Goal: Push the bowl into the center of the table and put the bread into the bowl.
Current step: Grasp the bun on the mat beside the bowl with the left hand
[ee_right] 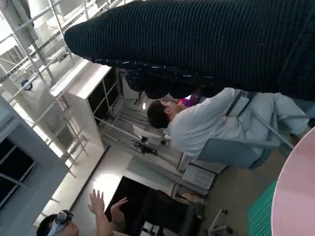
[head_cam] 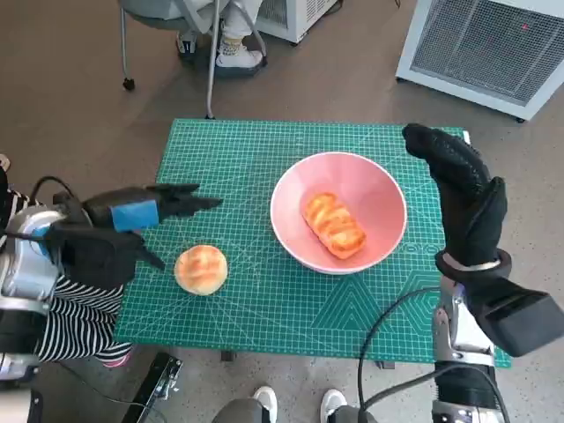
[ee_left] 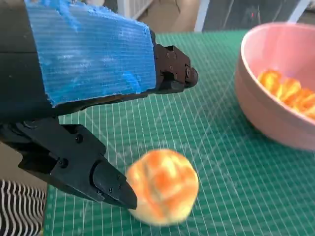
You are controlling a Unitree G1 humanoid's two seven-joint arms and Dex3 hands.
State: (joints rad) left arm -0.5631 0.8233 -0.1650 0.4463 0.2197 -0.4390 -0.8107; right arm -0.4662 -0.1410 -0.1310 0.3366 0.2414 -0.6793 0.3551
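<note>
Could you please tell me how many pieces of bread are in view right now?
2. An oblong bread lies inside the pink bowl; a round bread sits on the green mat beside the left hand. None appears hidden.

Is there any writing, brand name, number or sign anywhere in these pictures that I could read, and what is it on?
None can be read.
The green mat bears only printed grid lines; any numbers along its edges are too small to make out.
The blue tape on the left hand, the pink bowl and the right hand's glove show no lettering.
</note>
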